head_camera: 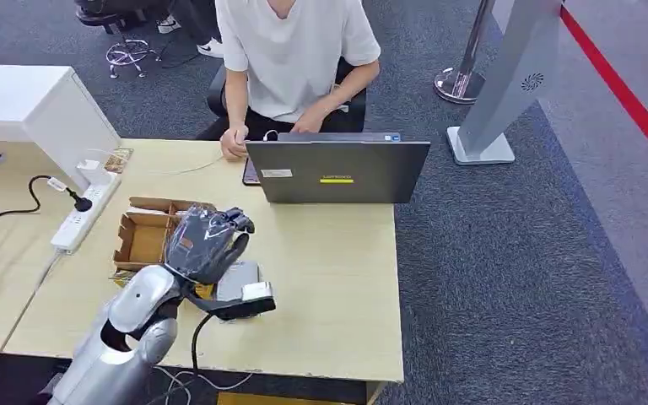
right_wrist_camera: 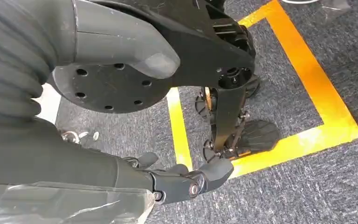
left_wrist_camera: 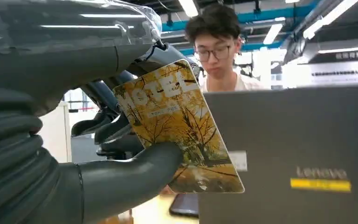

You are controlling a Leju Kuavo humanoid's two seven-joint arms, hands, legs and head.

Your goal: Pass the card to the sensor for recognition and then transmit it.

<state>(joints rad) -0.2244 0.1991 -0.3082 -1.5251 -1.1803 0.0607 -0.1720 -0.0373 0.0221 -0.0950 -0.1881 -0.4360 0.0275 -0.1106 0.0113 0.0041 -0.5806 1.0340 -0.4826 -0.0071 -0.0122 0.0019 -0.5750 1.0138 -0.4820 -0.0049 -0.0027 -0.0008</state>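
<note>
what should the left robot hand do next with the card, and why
Probably lower the left robot hand toward the grey sensor on the table beneath it. The hand already pinches the yellow hotel card and hovers just above the sensor, so a short descent should bring the card near enough to be read.

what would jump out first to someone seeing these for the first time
The yellow hotel card pinched in the robot's left hand, held up over the wooden table near a small grey sensor. Next, the person seated behind the open laptop at the table's far edge.
</note>
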